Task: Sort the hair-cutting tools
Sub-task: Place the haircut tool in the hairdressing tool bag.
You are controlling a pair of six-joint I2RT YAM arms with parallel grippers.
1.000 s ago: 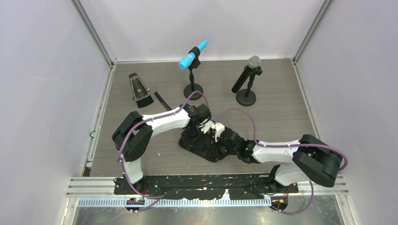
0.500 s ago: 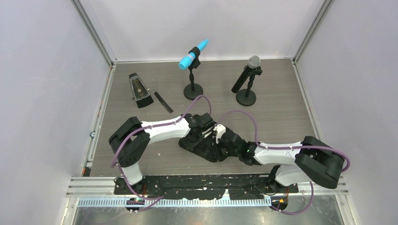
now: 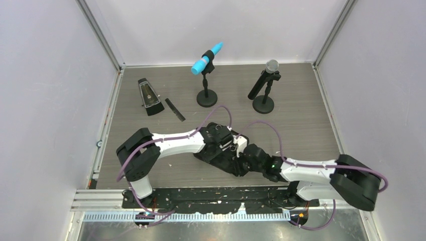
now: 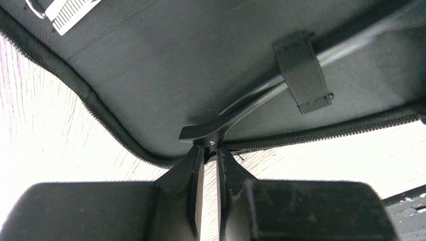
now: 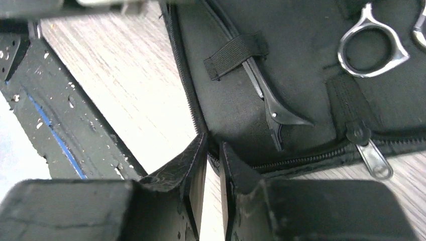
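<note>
While pinching the tail of a clip with the left claw, closed tight on it, seems to be seating it under a strap inside the open case. Lies slanted across the lining there, tail end right at the zip rim. Has the right claw at the case, opening at the near zip rim as far as can be judged. Just beside that claw: a second clip tucked under another strap, and scissors further in, only ring handles in view. Out on the desk, not yet stowed: comb, just beside the metronome and well apart from the case. Judged step: stowing the clip, near its end; hard to rule out drawing it out instead. Next, most likely: let go of the tail without dragging the clip back through the strap, lift clear, then reach far-left for the comb. Calls for a low, flat pinch there, being thin and flush on the wood. Best done with a right hold on, to stop any sliding of the case.
</note>
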